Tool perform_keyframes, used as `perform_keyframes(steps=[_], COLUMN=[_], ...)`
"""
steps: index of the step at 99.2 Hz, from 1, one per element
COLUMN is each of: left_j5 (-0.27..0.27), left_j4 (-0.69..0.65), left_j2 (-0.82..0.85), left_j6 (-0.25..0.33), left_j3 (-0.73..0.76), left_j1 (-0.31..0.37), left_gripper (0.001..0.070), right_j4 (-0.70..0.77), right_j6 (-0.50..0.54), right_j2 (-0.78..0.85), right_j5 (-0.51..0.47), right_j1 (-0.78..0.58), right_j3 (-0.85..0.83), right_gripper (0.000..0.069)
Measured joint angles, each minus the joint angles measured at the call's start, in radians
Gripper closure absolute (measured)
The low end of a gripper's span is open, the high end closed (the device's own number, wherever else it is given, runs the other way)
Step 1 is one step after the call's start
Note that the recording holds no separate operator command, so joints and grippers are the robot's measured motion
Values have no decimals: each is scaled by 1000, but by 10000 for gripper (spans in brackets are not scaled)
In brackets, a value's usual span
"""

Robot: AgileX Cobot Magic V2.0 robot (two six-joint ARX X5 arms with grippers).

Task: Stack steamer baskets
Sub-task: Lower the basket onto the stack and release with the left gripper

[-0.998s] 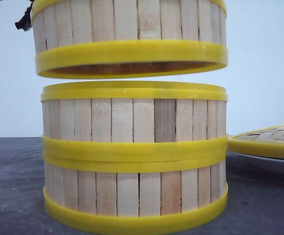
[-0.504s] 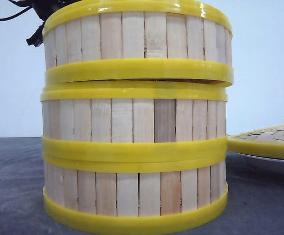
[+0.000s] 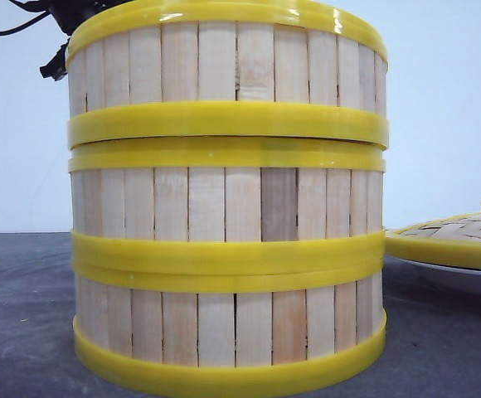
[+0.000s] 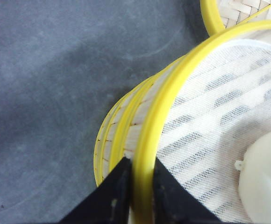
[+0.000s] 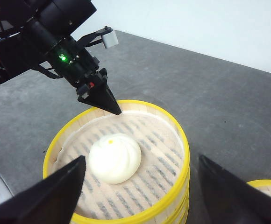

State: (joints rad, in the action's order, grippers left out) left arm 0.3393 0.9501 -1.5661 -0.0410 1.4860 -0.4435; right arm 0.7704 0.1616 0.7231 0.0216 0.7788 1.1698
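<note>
Three steamer baskets stand in one stack on the dark table. The top basket (image 3: pixel 224 70) rests on the middle basket (image 3: pixel 224 203), which sits on the bottom basket (image 3: pixel 224 327), rims touching. My left gripper (image 4: pixel 142 182) is shut on the top basket's yellow rim (image 4: pixel 173 93) at its back left edge, one finger outside the wall and one inside. A white bun (image 5: pixel 114 157) lies on the cloth liner inside the top basket. My right gripper (image 5: pixel 142 196) hangs open above the stack, its fingers spread wide and touching nothing.
The woven lid (image 3: pixel 456 236) with yellow rim and knob lies on a white plate (image 3: pixel 464 278) to the right of the stack. The left arm's black body (image 5: pixel 60 42) reaches over the stack's far left side.
The top basket came down from a gap above the stack, shifted slightly left, and now sits on the middle basket. The left gripper still holds its rim.
</note>
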Motion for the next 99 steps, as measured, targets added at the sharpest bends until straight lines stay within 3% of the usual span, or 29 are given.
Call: perform_keyframes(steps=[53,74,99], left_j5=[0,-3,-3], left_j4=[-2,-6,-65], left_j2=[-4,-14,-14], left_j6=[1,6,21], left_j3=[0,-5,-5], left_j1=[0,3,3], left_gripper=[667,456,411], right_j4=[6,19,23], right_j6=[0,1,2], right_j2=[0,0,0], right_j5=[0,0,0], right_j1=[0,0,0], right_j3=[0,0,0], right_gripper=[228,228,228])
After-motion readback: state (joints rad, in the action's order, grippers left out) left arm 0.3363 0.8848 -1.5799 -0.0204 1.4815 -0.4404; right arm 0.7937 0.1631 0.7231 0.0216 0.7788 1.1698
